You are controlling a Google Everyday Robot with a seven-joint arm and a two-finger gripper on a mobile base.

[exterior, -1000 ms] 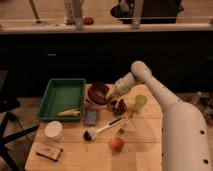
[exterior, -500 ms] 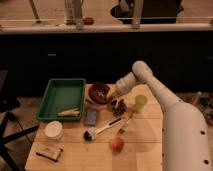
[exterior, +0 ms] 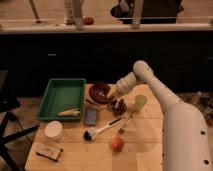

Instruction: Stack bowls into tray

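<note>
Wooden worktop, dim room, dark counter front behind it.

Near edge: small flat packet at the left corner, orange fruit towards the right. White robot arm fills the near right and reaches up and leftwards over the worktop.

Next row back: white round container and a brush lying slantwise, dark head towards the left. Blue-grey flat rectangle just beyond the brush.

Mid worktop: green tray on the left, with a pale yellow object in its near right corner and the rest of its floor bare. Dark reddish-brown bowl is above the worktop just right of the tray, outside it. Yellow-green cup stands further right.

The gripper hangs at the bowl's right rim, between bowl and cup. It touches the bowl, but whether it is spread or closed can't be told. A dark lump just below it is unidentifiable.

Handling, as a judgement: the bowl looks stiff, glossy and probably light, so slippery rather than heavy. It may chip if it is ceramic. The rim is the only real purchase, so the grip belongs on the wall on the right side, nearest the gripper, one side inside and one outside. A shallow wall gives little bite, so carry level. Set it down on the tray's bare middle, away from the yellow object.

Far: bright ledge with blurred items.
</note>
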